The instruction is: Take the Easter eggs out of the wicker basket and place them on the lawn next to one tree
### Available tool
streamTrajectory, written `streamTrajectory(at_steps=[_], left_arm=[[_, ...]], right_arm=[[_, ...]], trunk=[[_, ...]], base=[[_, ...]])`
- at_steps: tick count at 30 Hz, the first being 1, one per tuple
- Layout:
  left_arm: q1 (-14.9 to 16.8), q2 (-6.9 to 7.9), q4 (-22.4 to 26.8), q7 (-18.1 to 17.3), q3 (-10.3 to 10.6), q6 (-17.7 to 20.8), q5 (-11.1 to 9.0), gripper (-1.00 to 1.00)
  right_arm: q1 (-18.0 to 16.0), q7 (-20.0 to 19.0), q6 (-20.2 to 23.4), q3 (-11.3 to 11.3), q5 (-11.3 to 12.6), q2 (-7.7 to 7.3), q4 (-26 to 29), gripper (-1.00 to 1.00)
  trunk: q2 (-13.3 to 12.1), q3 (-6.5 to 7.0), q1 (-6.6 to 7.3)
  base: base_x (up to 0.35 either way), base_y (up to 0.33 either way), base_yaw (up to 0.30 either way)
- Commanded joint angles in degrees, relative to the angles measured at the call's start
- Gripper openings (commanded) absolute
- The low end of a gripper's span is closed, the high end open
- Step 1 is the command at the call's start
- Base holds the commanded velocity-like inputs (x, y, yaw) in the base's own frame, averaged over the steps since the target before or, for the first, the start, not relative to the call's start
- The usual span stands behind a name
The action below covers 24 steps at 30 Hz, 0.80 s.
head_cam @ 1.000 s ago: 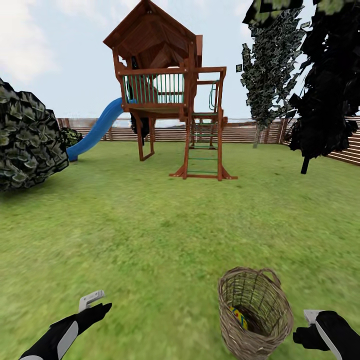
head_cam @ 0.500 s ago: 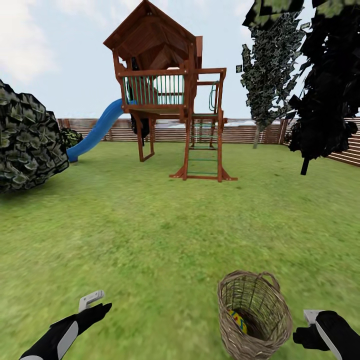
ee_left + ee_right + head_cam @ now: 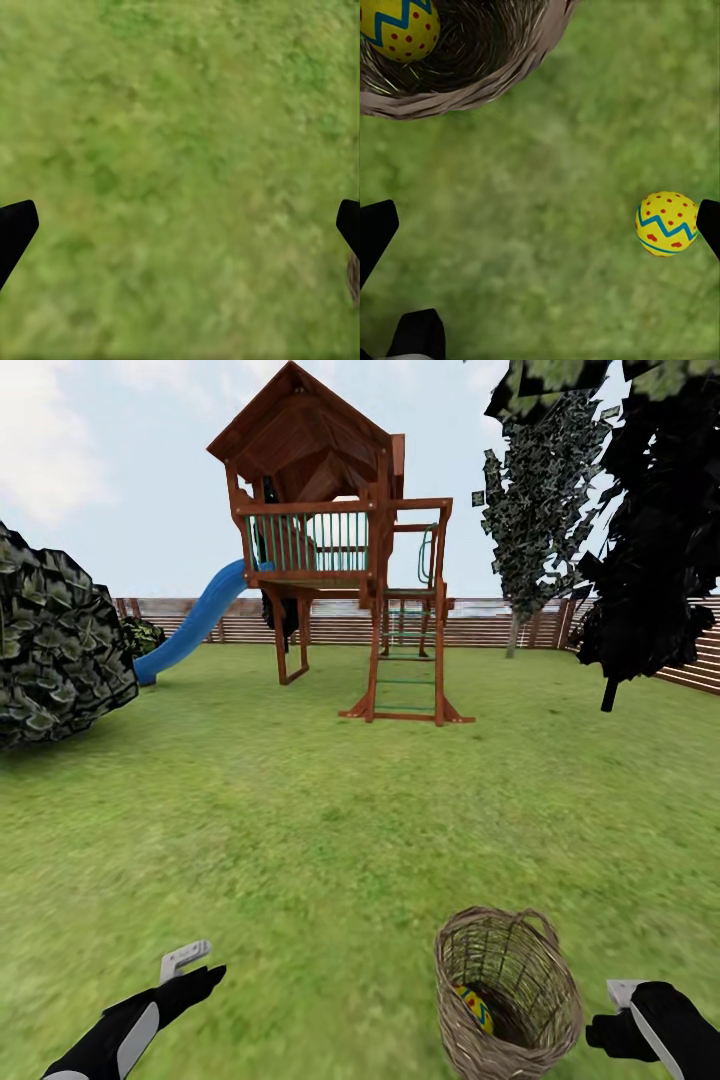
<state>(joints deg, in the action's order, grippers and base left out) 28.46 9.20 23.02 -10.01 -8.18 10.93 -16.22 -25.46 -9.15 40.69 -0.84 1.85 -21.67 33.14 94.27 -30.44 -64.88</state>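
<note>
Both hands look open, one egg (image 3: pixel 666 223) beside the right hand (image 3: pixel 540 225), another in the basket (image 3: pixel 508 992).

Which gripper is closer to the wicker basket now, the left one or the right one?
Right. The right gripper sits just beside the wicker basket, while the left gripper hangs over open lawn, well away from it.

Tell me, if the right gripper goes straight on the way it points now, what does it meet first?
Most likely bare lawn: in the right wrist view, grass lies between the open jaws. The wicker basket sits off the line, and an Easter egg lies on the grass close by one jaw. Depth is unclear.
</note>
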Motion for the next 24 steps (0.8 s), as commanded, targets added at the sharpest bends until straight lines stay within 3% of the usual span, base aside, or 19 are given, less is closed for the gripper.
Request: streamTrajectory(at_steps=[1, 7, 24], left_arm=[[0.0, -0.04, 0.1, -0.3, -0.4, 0.4, -0.4, 1.0], [0.0, 0.02, 0.1, -0.6, -0.4, 0.5, -0.5, 1.0], [0.0, 0.07, 0.1, -0.6, -0.6, 0.1, -0.9, 1.0]], right_arm=[[0.0, -0.1, 0.3, -0.1, 0.2, -0.02, 0.1, 1.0], [0.0, -0.1, 0.3, -0.1, 0.2, -0.01, 0.0, 1.0], [0.0, -0.1, 0.2, -0.1, 0.2, 0.06, 0.0, 1.0]], trunk=[[0.0, -0.06, 0.0], [0.0, -0.06, 0.0], [0.0, -0.06, 0.0]], base=[[0.0, 0.0, 0.0], [0.124, 0.001, 0.0], [0.323, 0.051, 0.0]])
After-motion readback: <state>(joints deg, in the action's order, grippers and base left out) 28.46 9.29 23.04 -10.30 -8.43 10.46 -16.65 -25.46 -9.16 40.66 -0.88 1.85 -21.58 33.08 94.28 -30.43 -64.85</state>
